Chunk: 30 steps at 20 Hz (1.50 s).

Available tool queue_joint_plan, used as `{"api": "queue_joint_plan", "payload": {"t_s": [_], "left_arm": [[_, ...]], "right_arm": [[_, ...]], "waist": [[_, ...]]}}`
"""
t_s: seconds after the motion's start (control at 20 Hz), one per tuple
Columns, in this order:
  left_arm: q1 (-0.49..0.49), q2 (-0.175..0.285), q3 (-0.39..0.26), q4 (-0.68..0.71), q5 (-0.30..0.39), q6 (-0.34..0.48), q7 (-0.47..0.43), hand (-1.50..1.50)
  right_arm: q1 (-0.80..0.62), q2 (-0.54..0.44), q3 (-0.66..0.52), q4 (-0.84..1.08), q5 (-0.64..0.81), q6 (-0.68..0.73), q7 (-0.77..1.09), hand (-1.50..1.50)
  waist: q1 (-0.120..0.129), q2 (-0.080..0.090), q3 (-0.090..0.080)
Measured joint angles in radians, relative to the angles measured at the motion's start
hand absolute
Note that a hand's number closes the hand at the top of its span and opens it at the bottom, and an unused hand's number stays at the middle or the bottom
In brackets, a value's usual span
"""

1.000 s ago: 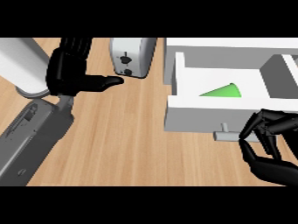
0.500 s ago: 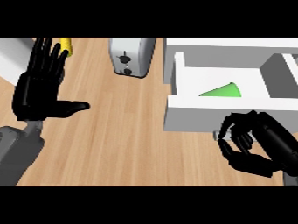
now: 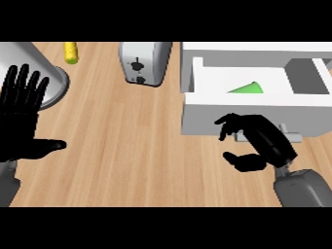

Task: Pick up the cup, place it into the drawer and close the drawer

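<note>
- Since the frame half a second back, the right robot hand (image 3: 260, 142) has slid toward the view's left along the drawer's front, and the left robot hand (image 3: 14, 131) has sunk lower and further left; the cup has moved back with the drawer.
- Green cup (image 3: 248, 88) lies inside the open drawer (image 3: 204, 115), on its pale floor, apart from both hands.
- The drawer's white front panel faces the robot, and a small grey handle (image 3: 292, 134) shows at its lower edge, just beside the right robot hand and partly hidden by it.
- The right robot hand is partly open, fingers loosely bent and apart from the thumb with nothing between them; it sits in front of the drawer's front panel.
- The left robot hand is released, fingers straight and pointing up, thumb out to the side, at the view's left edge over the wooden worktop (image 3: 139, 146).
- A silver toaster (image 3: 145, 63) stands left of the drawer.
- A yellow object (image 3: 71, 52) and a pale grey cylinder (image 3: 35, 65) sit at the far left.
</note>
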Motion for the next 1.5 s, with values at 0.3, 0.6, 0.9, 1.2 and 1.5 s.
{"api": "queue_joint_plan", "payload": {"t_s": [0.3,0.6,0.9,1.2,1.5], "left_arm": [[0.053,-0.005,0.057,-0.035,-0.017,-0.044,0.019,-1.50],[0.095,-0.013,0.118,-0.029,-0.024,-0.122,0.030,-1.50],[0.110,-0.031,0.154,0.021,-0.037,-0.202,0.013,-1.50],[0.100,-0.048,0.159,0.035,-0.044,-0.237,0.012,-1.50],[0.073,-0.056,0.159,0.064,-0.062,-0.252,0.011,-1.50]], "right_arm": [[-0.125,0.041,-0.010,0.270,0.088,-0.060,-0.059,-1.50],[-0.283,0.080,-0.072,0.569,0.121,-0.138,-0.151,-1.50],[-0.456,0.070,-0.162,0.840,0.092,-0.142,-0.276,-1.50],[-0.600,0.018,-0.219,1.044,0.079,-0.112,-0.401,-1.50],[-0.676,-0.014,-0.252,1.164,0.072,-0.084,-0.481,-1.50]], "waist": [[-0.003,0.000,0.000],[0.000,-0.002,-0.002],[0.008,0.000,-0.001],[0.024,-0.006,-0.006],[0.041,-0.002,-0.006]]}}
